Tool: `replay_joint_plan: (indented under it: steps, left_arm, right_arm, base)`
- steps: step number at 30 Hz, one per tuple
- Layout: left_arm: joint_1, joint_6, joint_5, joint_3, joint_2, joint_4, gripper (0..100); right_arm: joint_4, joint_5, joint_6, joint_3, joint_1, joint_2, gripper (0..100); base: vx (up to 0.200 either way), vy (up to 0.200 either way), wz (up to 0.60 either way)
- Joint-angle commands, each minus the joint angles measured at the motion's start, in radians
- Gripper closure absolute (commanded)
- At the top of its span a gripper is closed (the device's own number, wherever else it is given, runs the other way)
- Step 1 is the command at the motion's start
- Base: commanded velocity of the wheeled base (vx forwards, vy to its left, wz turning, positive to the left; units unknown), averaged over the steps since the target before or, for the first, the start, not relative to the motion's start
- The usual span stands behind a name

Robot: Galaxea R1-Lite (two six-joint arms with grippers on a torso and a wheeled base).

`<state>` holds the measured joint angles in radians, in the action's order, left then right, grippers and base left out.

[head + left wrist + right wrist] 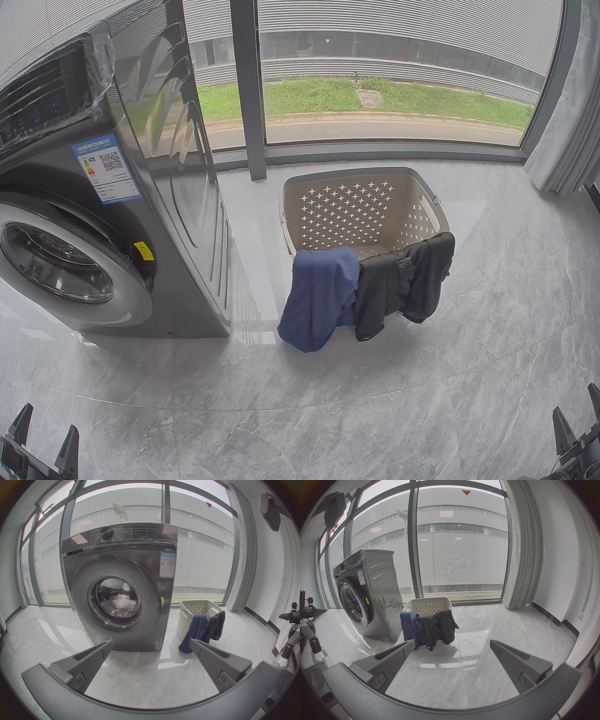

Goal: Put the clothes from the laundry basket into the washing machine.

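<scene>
My left pincer spread, empty, facing washing machine; right pincer spread, empty, facing laundry basket. Basket on floor near machine; blue garment, dark garment draped side by side over its near rim.

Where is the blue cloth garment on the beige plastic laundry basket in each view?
Head view: the blue cloth garment hangs over the left part of the beige plastic laundry basket's near rim.
Left wrist view: the garment hangs on the basket beside the dark grey washing machine.
Right wrist view: the garment hangs between machine and black cloth garment.
Shared landmark: the washing machine.
</scene>
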<state>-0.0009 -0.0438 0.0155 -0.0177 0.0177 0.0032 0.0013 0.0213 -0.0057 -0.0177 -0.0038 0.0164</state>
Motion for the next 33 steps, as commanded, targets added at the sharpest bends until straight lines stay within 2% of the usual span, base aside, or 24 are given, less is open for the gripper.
replay_joint_plan:
  steps: [1, 18, 29, 33]
  left_arm:
    - [0.001, -0.001, 0.0, 0.015, -0.012, 0.0, 0]
    - [0.001, -0.001, 0.0, 0.015, -0.012, 0.0, 0]
    - [0.001, -0.001, 0.0, 0.015, -0.012, 0.0, 0]
    - [0.001, -0.001, 0.0, 0.015, -0.012, 0.0, 0]
  right_arm:
    - [0.0, 0.0, 0.0, 0.016, 0.001, -0.012, 0]
    - [0.0, 0.002, -0.002, 0.016, -0.001, -0.012, 0]
    - [0.0, 0.002, -0.003, 0.016, -0.001, -0.012, 0]
    - [0.0, 0.002, -0.003, 0.016, -0.001, -0.012, 0]
  base:
    - [0.0, 0.2, 0.0]
    - [0.0, 0.2, 0.0]
    - [0.0, 0.0, 0.0]
    - [0.0, 0.0, 0.6]
